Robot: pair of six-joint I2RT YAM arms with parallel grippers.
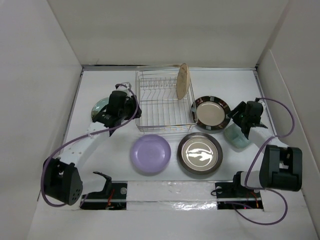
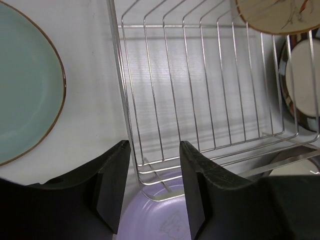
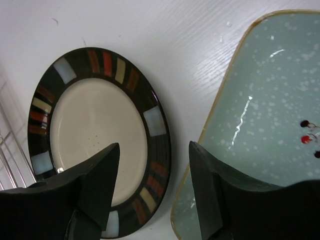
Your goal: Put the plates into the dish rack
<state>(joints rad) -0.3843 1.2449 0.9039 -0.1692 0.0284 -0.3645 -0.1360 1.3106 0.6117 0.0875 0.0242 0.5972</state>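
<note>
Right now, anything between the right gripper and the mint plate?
Nothing visible. The right gripper hangs open over the strip of bare table between the mint plate and the cream patterned-rim plate. The mint plate's edge lies uncovered right beside one finger.

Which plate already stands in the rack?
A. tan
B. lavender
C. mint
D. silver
A: the tan plate stands on edge at the far right end of the rack.
</note>
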